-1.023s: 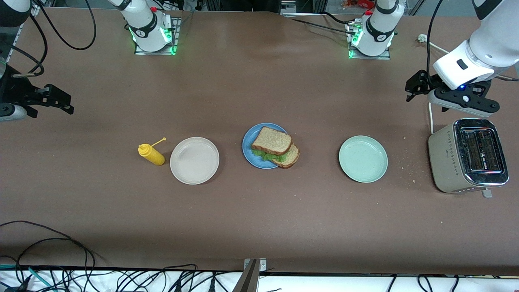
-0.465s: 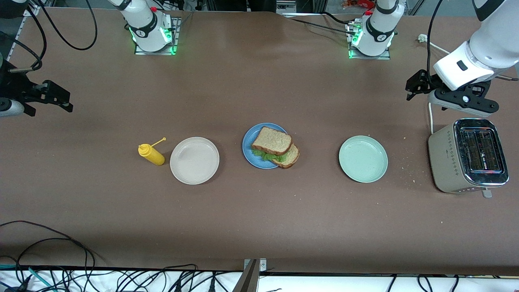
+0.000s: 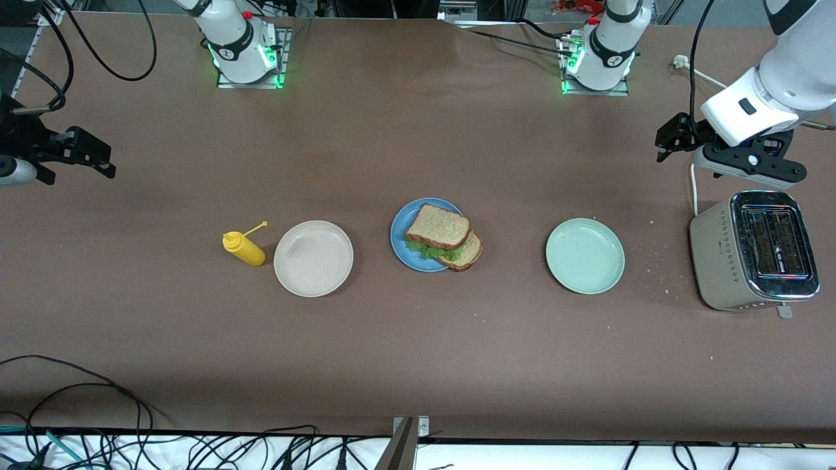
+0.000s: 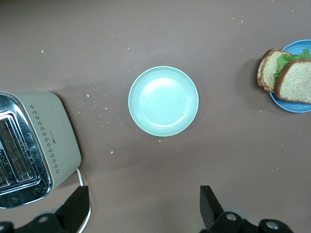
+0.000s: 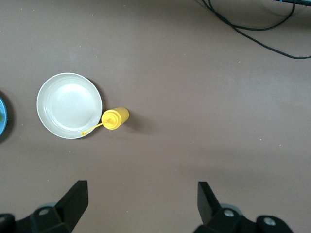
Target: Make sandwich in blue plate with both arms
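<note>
Your left gripper (image 3: 673,137), frame's upper right edge above toaster (image 3: 754,251): fingers spread wide, empty. Your right gripper (image 3: 91,160), upper left edge: same. Sandwich (image 3: 444,238) sits on blue plate (image 3: 401,241), centre frame.

Robotics lab, bolted arm bases (image 3: 245,49), loose cables (image 3: 78,405), brown table (image 3: 418,346)

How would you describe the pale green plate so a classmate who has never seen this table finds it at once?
Start at the toaster at the left arm's end of the table. Beside it, toward the middle, lies the pale green plate. Unlike the blue plate holding the sandwich, it holds nothing, and the beige plate has a yellow bottle beside it.
</note>
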Robot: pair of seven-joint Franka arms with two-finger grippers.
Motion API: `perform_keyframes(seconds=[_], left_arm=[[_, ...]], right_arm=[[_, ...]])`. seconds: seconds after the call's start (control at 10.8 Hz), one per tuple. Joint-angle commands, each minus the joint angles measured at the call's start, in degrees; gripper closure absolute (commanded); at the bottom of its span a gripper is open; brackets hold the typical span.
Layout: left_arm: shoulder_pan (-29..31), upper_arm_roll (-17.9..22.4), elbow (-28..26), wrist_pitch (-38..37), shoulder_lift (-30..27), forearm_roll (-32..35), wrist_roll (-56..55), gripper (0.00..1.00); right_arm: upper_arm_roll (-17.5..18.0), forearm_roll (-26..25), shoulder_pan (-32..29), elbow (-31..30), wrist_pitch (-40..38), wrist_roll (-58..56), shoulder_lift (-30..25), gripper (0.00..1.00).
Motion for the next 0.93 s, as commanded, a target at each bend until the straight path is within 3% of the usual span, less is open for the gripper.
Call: perform_keyframes(seconds=[0.0, 0.84], left_arm=[[0.15, 0.08, 0.44, -0.71, 0.02, -0.87, -0.50, 0.00], [0.24, 0.08, 0.44, -1.15, 0.11, -0.79, -0.59, 0.00]], right_arm=[[0.08, -2.96, 0.11, 2.41, -1.12, 0.40, -0.21, 0.00], [0.17, -2.52, 0.11, 2.49, -2.00, 4.88, -0.47, 0.00]])
